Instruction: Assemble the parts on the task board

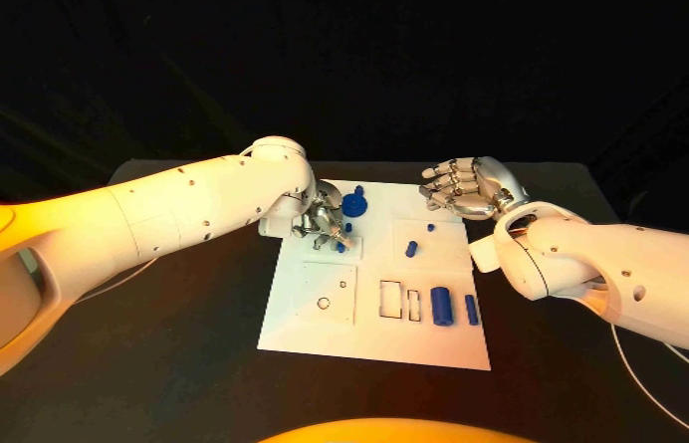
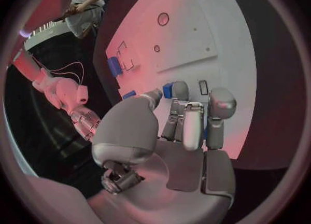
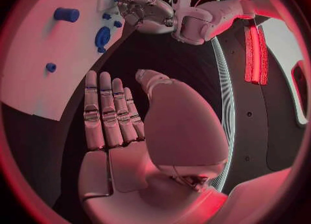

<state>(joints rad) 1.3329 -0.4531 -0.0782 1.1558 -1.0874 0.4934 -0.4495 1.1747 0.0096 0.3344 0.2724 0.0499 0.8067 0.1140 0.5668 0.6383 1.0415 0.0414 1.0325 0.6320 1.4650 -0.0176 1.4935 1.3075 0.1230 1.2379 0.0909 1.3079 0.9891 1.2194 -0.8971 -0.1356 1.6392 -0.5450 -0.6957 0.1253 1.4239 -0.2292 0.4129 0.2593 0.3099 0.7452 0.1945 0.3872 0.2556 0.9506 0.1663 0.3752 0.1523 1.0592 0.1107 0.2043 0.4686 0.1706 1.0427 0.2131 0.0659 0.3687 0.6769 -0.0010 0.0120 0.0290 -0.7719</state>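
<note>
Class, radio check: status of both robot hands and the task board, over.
Left robot hand fingers down above a small blue part on task board. Right robot hand open, holding nothing, at board's far right corner. Nothing in the way.

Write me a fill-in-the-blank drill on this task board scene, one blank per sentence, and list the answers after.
1. The task board lies on a table whose colour is ____.
2. The hand working over the board's far corner, fingers down above small blue parts, is the robot's ____ hand.
3. The right hand hovers past the board's far right corner holding ____.
4. The large blue cylinder lies beside a slimmer blue bar near the board's ____ edge.

Missing words: black; left; nothing; right
</note>
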